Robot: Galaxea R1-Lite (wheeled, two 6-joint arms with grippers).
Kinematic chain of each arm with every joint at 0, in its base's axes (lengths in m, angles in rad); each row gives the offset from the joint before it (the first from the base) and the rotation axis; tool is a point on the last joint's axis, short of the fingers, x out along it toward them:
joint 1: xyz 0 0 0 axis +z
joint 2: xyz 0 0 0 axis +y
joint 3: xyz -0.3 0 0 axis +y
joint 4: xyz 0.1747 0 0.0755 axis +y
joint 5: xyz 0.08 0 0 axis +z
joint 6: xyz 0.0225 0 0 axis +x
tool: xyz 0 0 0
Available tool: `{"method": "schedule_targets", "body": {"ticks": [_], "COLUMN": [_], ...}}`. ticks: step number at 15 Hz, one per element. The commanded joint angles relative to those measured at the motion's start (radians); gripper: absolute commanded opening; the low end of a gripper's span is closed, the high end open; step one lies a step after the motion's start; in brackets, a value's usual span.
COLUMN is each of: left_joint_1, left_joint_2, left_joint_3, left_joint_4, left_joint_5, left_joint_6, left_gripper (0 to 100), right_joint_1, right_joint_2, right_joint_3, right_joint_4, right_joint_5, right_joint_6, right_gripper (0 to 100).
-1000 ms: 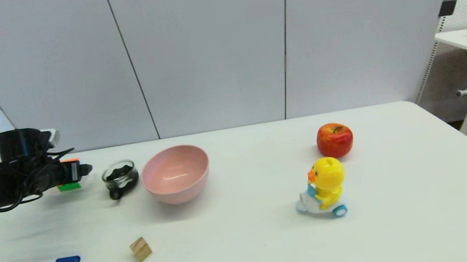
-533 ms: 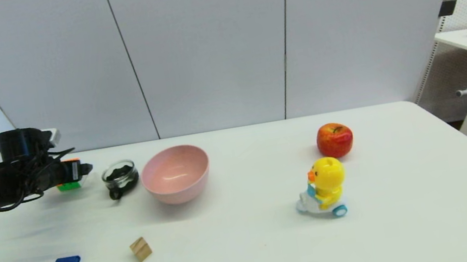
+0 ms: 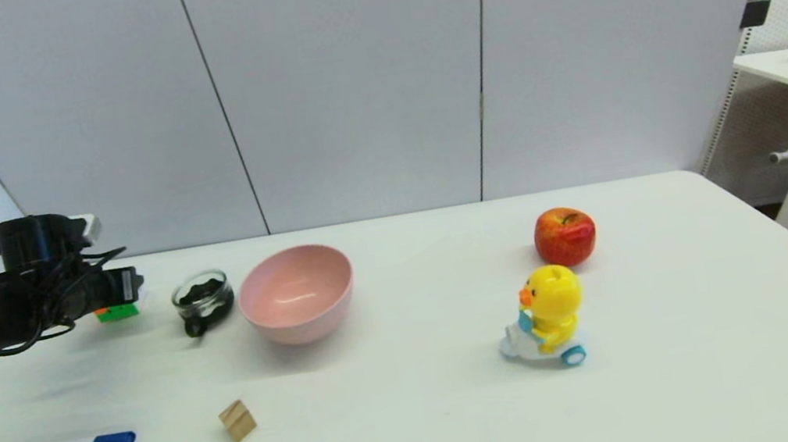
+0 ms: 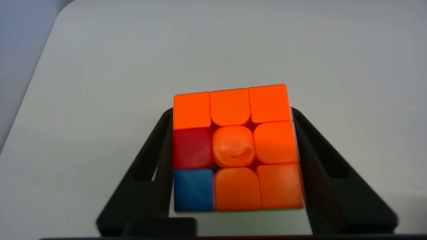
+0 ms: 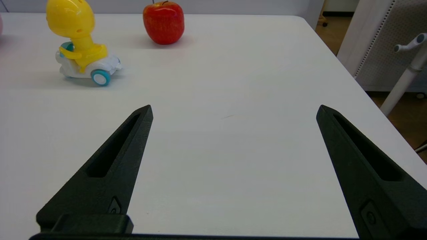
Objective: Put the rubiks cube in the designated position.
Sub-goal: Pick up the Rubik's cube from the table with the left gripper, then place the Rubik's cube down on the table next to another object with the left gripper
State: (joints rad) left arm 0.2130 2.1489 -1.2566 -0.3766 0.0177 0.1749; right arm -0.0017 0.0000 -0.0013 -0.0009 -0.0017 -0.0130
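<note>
Left gripper (image 4: 233, 150) pinches the rubiks cube (image 4: 233, 150) by two opposite sides, low at the table's (image 3: 428, 437) far-left corner beside the glass jar (image 3: 202, 299); right gripper (image 5: 233, 111) parked, fingers spread

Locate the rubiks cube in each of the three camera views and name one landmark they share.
Head view: the rubiks cube sits at the far left of the white table, at the left gripper, left of the glass jar.
Left wrist view: rubiks cube fills the centre, orange face up, between the fingers.
Right wrist view: not in it.
Shared landmark: the white table.
</note>
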Motion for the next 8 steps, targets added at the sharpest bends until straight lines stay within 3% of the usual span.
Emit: {"method": "schedule_targets", "body": {"ticks": [1, 8], "left_joint_1": [-0.003, -0.001], "left_joint_2": [0.002, -0.023], "left_joint_3": [-0.001, -0.072], "left_joint_4": [-0.002, -0.005], "left_joint_5": [0.001, 0.004], "left_joint_6": [0.002, -0.003], "left_gripper": [0, 0], "right_joint_1": [0.0, 0.0], "right_joint_2": [0.002, 0.0], "right_joint_3": [0.0, 0.001], "right_joint_4": [-0.001, -0.001], "right_joint_5": [0.0, 0.0], "right_joint_6": [-0.001, -0.001], "right_gripper": [100, 100]}}
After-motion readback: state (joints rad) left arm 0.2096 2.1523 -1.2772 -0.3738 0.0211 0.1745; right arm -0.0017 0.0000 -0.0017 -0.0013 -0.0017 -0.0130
